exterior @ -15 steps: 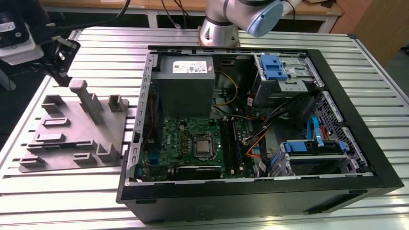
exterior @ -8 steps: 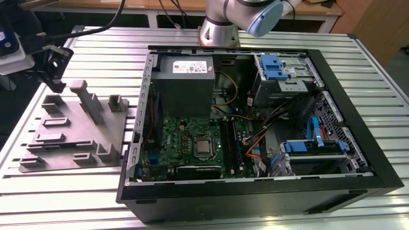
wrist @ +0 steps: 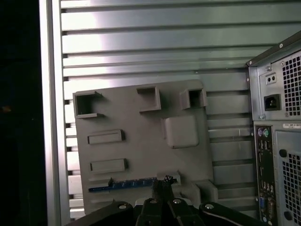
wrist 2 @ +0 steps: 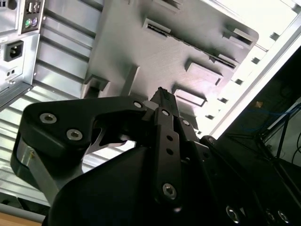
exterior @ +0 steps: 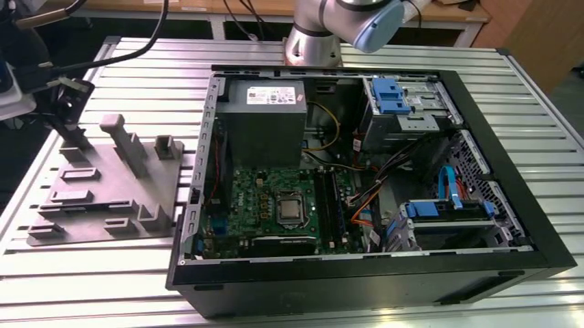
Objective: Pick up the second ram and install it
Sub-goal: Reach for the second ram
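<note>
A slatted metal worktop (exterior: 91, 273) carries a grey tray (wrist: 141, 150), at nine o'clock of the open case (exterior: 365, 280) in the exterior view. The gripper (wrist: 162, 181) sits well above the second ram (wrist: 127, 184); it is not clamped. The stick looks light, stiff and fragile, best pinched mid-length across its flat faces

End effector (wrist: 162, 185) hangs over the second ram (wrist: 124, 185).

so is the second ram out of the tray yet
Not out. In the first wrist view the second ram sits on the grey tray, with the gripper well above it.
</note>
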Controlling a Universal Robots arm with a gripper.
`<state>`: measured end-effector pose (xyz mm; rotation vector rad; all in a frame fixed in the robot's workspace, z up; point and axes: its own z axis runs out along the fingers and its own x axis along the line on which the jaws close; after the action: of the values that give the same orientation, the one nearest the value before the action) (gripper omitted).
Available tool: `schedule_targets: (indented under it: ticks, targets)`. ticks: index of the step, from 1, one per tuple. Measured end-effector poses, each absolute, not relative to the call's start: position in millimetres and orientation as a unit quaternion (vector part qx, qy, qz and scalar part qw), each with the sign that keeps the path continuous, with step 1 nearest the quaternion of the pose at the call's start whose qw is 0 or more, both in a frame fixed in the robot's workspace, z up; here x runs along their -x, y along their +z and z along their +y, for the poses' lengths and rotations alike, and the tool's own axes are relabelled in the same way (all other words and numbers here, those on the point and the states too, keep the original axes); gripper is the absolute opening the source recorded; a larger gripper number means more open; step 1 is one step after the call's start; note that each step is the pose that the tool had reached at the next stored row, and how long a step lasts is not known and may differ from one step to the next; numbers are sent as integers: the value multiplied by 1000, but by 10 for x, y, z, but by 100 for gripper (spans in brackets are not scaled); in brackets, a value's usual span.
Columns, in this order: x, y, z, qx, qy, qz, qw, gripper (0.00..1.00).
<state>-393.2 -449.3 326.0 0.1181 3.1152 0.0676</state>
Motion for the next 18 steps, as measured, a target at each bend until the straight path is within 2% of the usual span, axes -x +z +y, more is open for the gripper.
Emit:
schedule_targets:
  ticks: [18]
  targets:
    - [4138, 3022, -4718, -38, 21, 999, 4, 10]
